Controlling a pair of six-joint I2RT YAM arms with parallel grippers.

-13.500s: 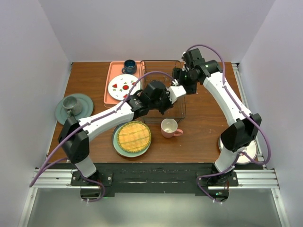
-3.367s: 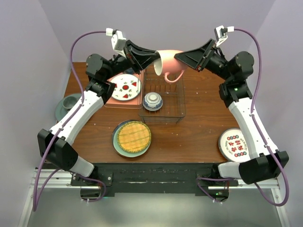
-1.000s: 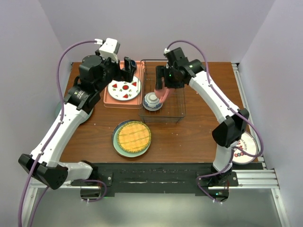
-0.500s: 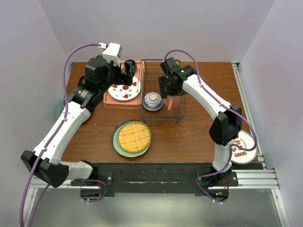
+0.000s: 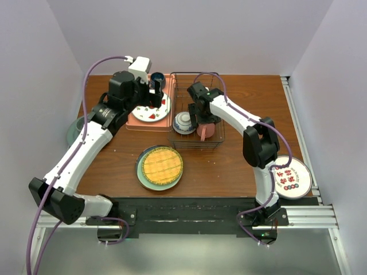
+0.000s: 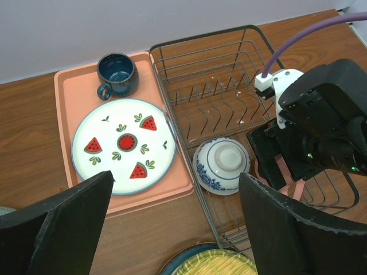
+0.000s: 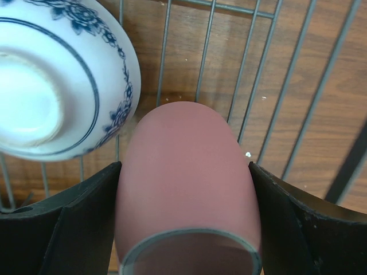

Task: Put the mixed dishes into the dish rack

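Observation:
My right gripper (image 7: 186, 229) is shut on the pink mug (image 7: 186, 172), one finger pressed to each side, base toward the camera. It holds the mug (image 5: 206, 132) low inside the dark wire dish rack (image 5: 198, 86), right beside the upside-down blue-and-white bowl (image 5: 184, 122). My left gripper (image 6: 178, 229) hangs open and empty above the tray's near edge. Below it a white plate with watermelon marks (image 6: 123, 146) lies on the pink tray (image 6: 66, 97). The yellow woven plate (image 5: 162, 165) rests on a teal-grey plate in front of the rack.
A dark blue cup (image 6: 116, 71) stands at the tray's far corner. A white plate with red marks (image 5: 288, 177) sits by the right arm's base. A teal-grey plate (image 5: 71, 133) peeks out at the left table edge. Upright prongs (image 6: 215, 94) fill the rack's far half.
The right arm has lowered the pink mug into the rack beside the bowl and drawn it nearer. The left arm has drifted slightly right over the tray, jaws still open.

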